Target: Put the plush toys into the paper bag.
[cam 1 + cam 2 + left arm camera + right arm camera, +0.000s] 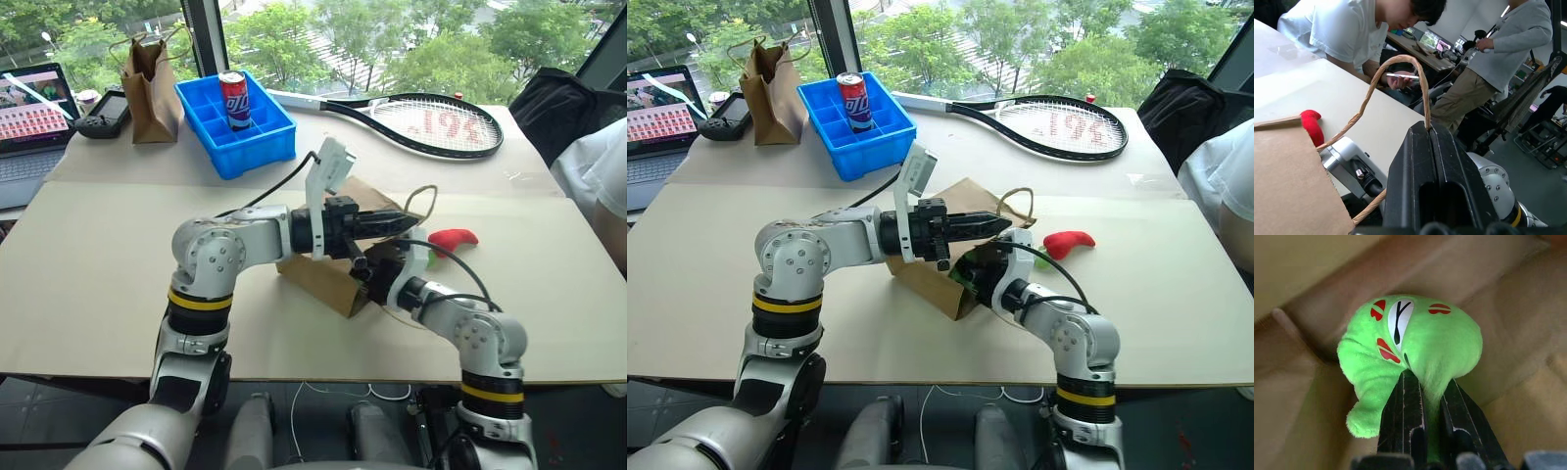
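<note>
The light brown paper bag [318,282] lies on its side in the middle of the table. My left gripper [1428,131] is shut on its looped cord handle [1400,59], holding the mouth up. Inside the bag, my right gripper [1427,382] is shut on the bright green plush toy [1420,335], brown paper all around it. In the head views the right arm reaches into the bag's mouth from the near right. The red chili-shaped plush toy [454,238] rests on the table just right of the bag, apart from both grippers.
At the back of the table stand a blue compartment tray [257,137] with a soda can [235,98] and a darker, taller paper bag [150,90]. A tennis racket [431,125], a laptop [29,122] and a controller [103,113] lie there too. A person [600,181] sits at the right edge.
</note>
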`<control>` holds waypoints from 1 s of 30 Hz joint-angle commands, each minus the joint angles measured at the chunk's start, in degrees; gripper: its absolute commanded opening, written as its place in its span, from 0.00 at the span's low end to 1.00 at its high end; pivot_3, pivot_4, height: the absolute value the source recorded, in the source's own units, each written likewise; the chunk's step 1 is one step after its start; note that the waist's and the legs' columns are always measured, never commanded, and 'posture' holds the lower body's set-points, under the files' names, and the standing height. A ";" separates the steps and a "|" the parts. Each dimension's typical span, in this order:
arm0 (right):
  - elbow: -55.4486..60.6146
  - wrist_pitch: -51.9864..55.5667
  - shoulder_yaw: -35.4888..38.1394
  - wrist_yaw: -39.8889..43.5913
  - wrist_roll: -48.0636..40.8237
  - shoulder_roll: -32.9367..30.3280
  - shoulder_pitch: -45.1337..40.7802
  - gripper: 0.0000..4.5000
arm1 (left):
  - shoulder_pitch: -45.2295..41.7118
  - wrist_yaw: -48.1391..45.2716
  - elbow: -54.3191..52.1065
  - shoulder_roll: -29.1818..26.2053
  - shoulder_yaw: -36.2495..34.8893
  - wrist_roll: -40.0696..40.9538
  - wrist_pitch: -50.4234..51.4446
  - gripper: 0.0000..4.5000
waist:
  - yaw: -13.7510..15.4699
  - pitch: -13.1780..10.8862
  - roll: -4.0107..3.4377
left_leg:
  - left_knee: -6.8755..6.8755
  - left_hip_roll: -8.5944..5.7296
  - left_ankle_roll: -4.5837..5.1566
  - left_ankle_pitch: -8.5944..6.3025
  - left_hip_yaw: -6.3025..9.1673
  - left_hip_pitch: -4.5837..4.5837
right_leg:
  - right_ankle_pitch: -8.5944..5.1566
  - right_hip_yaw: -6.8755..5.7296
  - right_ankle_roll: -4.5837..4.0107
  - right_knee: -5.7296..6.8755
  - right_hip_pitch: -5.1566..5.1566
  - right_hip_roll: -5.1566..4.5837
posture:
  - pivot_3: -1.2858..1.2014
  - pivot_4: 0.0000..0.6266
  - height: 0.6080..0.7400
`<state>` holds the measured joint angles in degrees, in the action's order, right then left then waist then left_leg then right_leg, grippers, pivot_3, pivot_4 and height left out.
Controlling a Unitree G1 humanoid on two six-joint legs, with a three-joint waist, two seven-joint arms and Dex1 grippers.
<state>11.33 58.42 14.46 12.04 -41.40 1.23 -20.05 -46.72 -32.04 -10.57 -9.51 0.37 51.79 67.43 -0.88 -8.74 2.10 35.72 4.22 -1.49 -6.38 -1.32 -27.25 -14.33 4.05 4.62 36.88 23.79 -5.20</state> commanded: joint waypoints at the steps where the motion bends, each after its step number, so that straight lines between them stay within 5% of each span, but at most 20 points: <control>1: -2.65 -4.44 2.26 -1.12 -2.81 3.10 -2.87 0.01 | -0.46 -0.19 -2.18 -0.09 0.22 0.10 -1.78 0.00 | -0.05 -0.01 -0.01 | 0.00 0.00 0.00 0.00 0.00 -0.01 | 0.00 0.00 0.00 0.00 0.01 0.00 | 0.52 0.24 0.93; 9: -1.34 -3.09 -4.66 1.26 -0.04 -1.61 -2.58 0.01 | 0.28 0.62 -2.96 -0.98 -0.30 0.54 -2.00 0.00 | -0.11 -0.02 -0.04 | -0.06 0.00 0.00 0.00 0.00 -0.02 | 0.00 -0.01 -0.01 0.00 0.07 -0.01 | 0.52 0.24 0.93; 15: 4.81 -3.81 -9.64 3.43 3.28 -9.90 -0.31 0.51 | 0.88 0.02 -3.32 -3.49 0.30 -0.54 -2.42 0.00 | -0.11 -0.03 -0.04 | -0.08 0.00 0.00 0.00 0.00 -0.05 | -0.01 0.00 -0.02 0.00 0.14 -0.01 | 0.52 0.24 0.93; 21: 13.97 -1.80 -5.01 4.47 2.16 -20.16 3.77 0.94 | 4.17 3.63 -8.21 -4.24 -1.82 3.16 0.97 0.00 | 0.08 -0.03 -0.05 | -0.12 0.00 -0.01 0.00 -0.01 -0.08 | -0.02 0.00 -0.02 -0.06 0.14 -0.03 | 0.52 0.24 0.93; 27: 16.71 0.71 2.75 7.11 -3.64 -26.42 5.51 0.94 | 4.23 6.13 -8.84 -3.99 -2.75 4.14 1.17 0.00 | 0.07 -0.03 -0.04 | -0.12 0.00 -0.01 0.00 -0.01 -0.06 | -0.02 0.00 -0.05 -0.06 0.14 -0.02 | 0.52 0.24 0.93; 30: 13.74 -2.11 3.19 9.51 0.61 -33.03 6.47 0.94 | 3.44 7.31 -8.60 -3.67 -3.52 4.64 0.98 0.00 | 0.10 -0.04 -0.04 | -0.12 0.00 0.00 0.00 -0.01 -0.06 | -0.02 0.01 -0.05 -0.07 0.12 -0.03 | 0.52 0.24 0.93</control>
<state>25.66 59.09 15.69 19.97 -43.43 -28.64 -13.95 -41.85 -25.49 -17.34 -13.51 -1.52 54.77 68.91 -0.79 -8.77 2.06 35.60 4.21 -1.49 -6.38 -1.33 -27.31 -14.36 4.07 4.57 36.80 23.91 -5.23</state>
